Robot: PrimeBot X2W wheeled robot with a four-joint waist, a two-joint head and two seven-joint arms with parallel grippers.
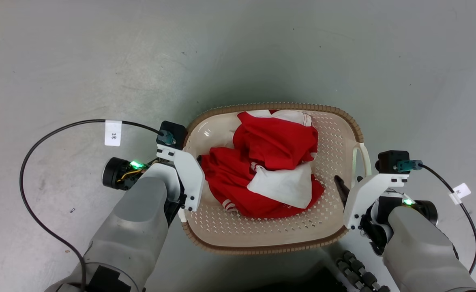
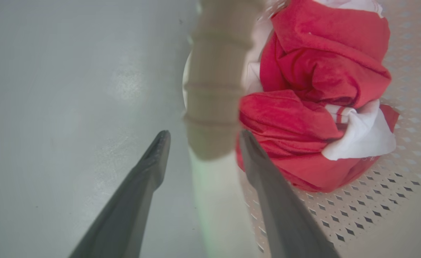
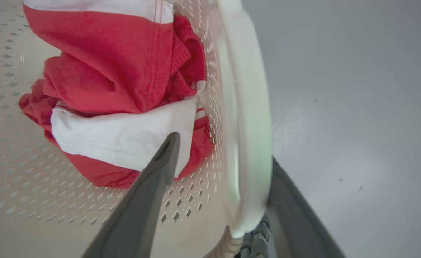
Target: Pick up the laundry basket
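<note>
Two robot arms reach forward from the near edge, one at each side of a laundry basket (image 1: 339,138). The left gripper (image 2: 201,138) has its jaws open, one finger outside the basket and one inside, with the pale left handle (image 2: 214,107) between them. The right gripper (image 3: 228,154) also has its jaws parted and astride the pale right handle (image 3: 250,118), with the inner finger over the perforated wall. A black cable (image 1: 31,162) loops out from the left wrist. The cream basket sits on the grey floor (image 1: 100,61), straight ahead between the two grippers. Crumpled red and white clothes (image 1: 270,162) lie heaped in its middle. Bare floor stretches beyond the far rim.
</note>
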